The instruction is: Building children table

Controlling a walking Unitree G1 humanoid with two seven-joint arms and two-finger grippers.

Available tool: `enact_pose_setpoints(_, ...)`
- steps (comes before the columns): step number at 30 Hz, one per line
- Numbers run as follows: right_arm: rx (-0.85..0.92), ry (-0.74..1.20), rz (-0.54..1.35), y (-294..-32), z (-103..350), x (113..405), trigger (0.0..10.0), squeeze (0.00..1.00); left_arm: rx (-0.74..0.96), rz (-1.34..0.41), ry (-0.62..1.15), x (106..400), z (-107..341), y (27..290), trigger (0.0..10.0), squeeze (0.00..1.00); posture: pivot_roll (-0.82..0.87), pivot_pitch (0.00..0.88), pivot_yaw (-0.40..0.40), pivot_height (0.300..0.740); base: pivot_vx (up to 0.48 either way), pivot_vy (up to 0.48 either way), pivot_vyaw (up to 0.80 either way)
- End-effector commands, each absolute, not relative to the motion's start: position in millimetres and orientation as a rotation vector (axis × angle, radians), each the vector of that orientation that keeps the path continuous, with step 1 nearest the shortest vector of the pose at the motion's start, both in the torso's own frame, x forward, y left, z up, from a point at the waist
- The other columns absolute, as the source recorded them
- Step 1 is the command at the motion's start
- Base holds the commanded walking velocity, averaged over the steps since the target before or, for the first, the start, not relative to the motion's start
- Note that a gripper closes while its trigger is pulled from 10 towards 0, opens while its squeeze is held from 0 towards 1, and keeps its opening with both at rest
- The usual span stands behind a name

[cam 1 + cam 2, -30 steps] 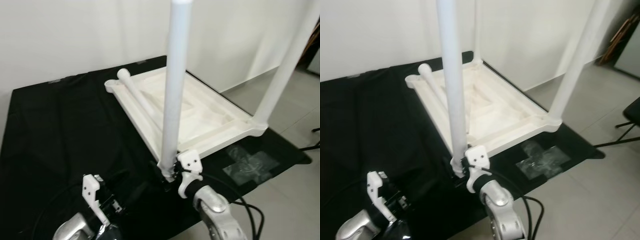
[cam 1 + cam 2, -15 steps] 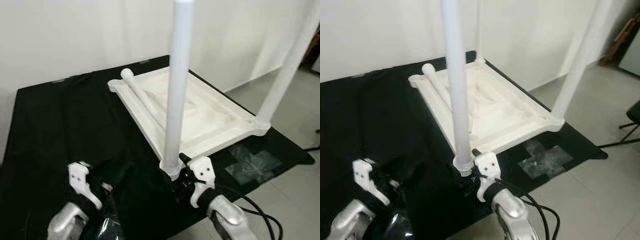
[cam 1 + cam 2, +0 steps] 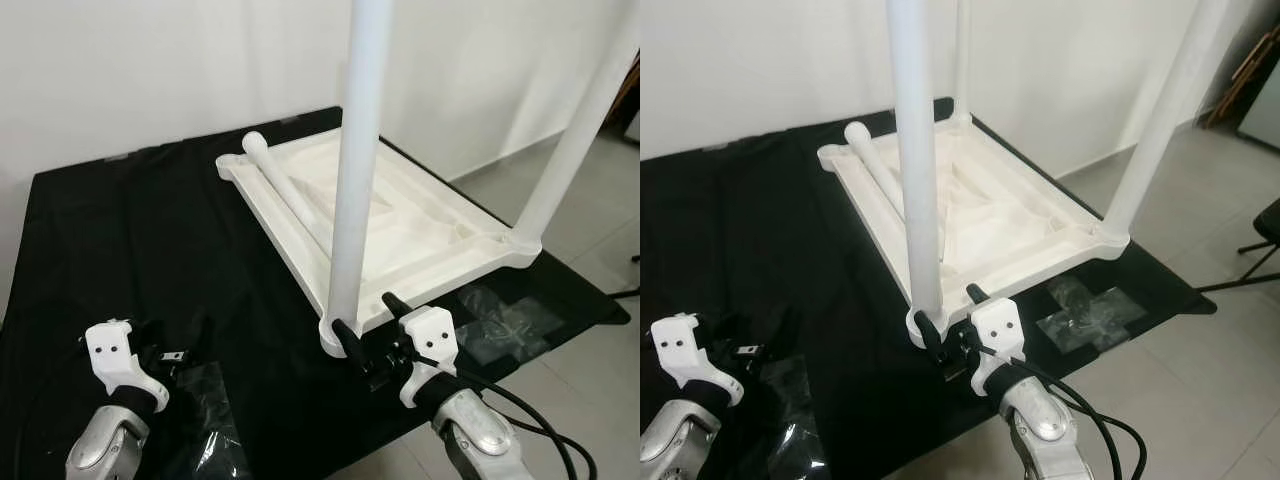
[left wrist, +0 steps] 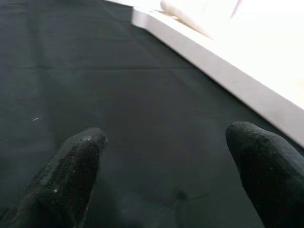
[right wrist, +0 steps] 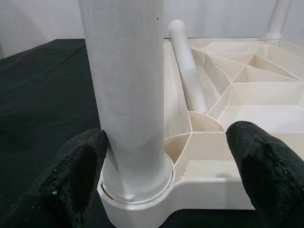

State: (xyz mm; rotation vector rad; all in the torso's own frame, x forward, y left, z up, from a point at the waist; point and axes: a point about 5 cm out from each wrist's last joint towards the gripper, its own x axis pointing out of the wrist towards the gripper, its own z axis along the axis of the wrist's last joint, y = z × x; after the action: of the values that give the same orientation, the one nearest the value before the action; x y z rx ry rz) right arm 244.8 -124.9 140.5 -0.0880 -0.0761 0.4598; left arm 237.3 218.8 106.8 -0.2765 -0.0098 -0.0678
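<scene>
Lower left of the left eye view: the left gripper (image 3: 165, 352) is hanging over the black cloth (image 3: 150, 250), fingers apart and closing on nothing, with a crinkled clear plastic bag (image 3: 205, 420) lying just beside it. Centre of frame: the white table top (image 3: 400, 215) is lying upside down on the cloth, ribbed underside facing up. One loose leg (image 3: 285, 195) is resting along its left edge, not yet fitted; its socket would be the upper-left corner. The near leg (image 3: 355, 170) is standing upright in the near corner socket, a second one (image 3: 580, 130) at the right corner, and a third at the far corner. Lower right: the right gripper (image 3: 365, 335) is sitting at the base of the near leg, fingers spread to either side of it and not clamping. Judgement: the parts look like light, stiff moulded plastic, smooth and likely slippery, and the long legs will lever easily. Gripping low near the socket, or mid-length on the loose leg, seems safest.
</scene>
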Motion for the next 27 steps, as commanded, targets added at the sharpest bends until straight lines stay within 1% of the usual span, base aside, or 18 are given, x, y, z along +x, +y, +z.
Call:
enact_pose_setpoints(1,-0.098,-0.070,0.396,-133.8,141.9,244.2,10.0,1.00,-0.256,-0.037,0.019,233.2,103.9,222.9,10.0,0.00,-0.04,0.163,0.017,0.740,0.000,0.000,0.00)
enact_pose_setpoints(2,-0.116,-0.064,0.384,-136.8,142.2,243.3,10.0,0.82,-0.262,-0.058,0.042,227.3,100.3,215.5,10.0,0.00,-0.06,0.164,0.018,0.740,0.000,0.000,0.00)
enact_pose_setpoints(3,-0.129,-0.060,0.376,-138.7,142.6,242.9,10.0,0.82,-0.268,-0.073,0.059,223.5,98.4,210.1,10.0,0.00,-0.06,0.164,0.018,0.740,0.000,0.000,0.00)
enact_pose_setpoints(4,-0.135,-0.055,0.375,-139.4,142.3,243.5,10.0,0.00,-0.289,-0.101,0.061,219.9,98.9,201.7,10.0,0.00,-0.06,0.168,0.019,0.740,0.000,-0.315,0.00)
enact_pose_setpoints(9,-0.132,-0.051,0.375,-139.0,142.4,250.0,10.0,0.00,-0.325,-0.142,0.055,216.4,103.4,189.3,10.0,0.00,-0.05,0.166,0.019,0.740,0.000,-0.414,0.00)
enact_pose_setpoints(13,-0.133,-0.058,0.386,-137.0,143.8,252.3,10.0,0.00,-0.333,-0.139,0.055,215.5,105.1,188.7,10.0,0.00,-0.05,0.163,0.020,0.740,0.000,-0.439,0.00)
enact_pose_setpoints(19,-0.147,-0.082,0.461,-129.5,147.8,256.8,10.0,0.00,-0.335,-0.124,0.039,223.5,108.9,188.3,10.0,0.00,-0.06,0.142,0.016,0.740,0.000,-0.441,0.00)
enact_pose_setpoints(21,-0.134,-0.068,0.529,-126.5,146.1,256.1,10.0,0.00,-0.334,-0.115,0.038,225.2,109.3,188.4,10.0,0.00,-0.06,0.132,0.015,0.740,0.000,-0.446,0.00)
enact_pose_setpoints(22,-0.134,-0.068,0.529,-126.5,146.1,256.1,10.0,0.00,-0.334,-0.115,0.038,225.2,109.3,188.4,10.0,0.00,-0.06,0.132,0.015,0.740,0.000,-0.450,0.00)
enact_pose_setpoints(23,-0.122,-0.051,0.597,-123.9,143.9,256.1,10.0,0.00,-0.332,-0.105,0.036,227.0,109.6,188.6,10.0,0.00,-0.06,0.124,0.017,0.740,0.000,-0.458,0.00)
enact_pose_setpoints(26,-0.115,-0.044,0.622,-123.1,143.0,256.2,10.0,0.00,-0.331,-0.100,0.034,227.6,109.7,188.8,10.0,0.00,-0.06,0.124,0.017,0.740,0.000,-0.458,0.00)
enact_pose_setpoints(27,-0.113,-0.035,0.675,-121.2,142.4,254.4,10.0,0.00,-0.325,-0.094,0.032,228.2,110.1,189.4,10.0,0.00,-0.06,0.120,0.018,0.740,0.000,-0.454,0.00)
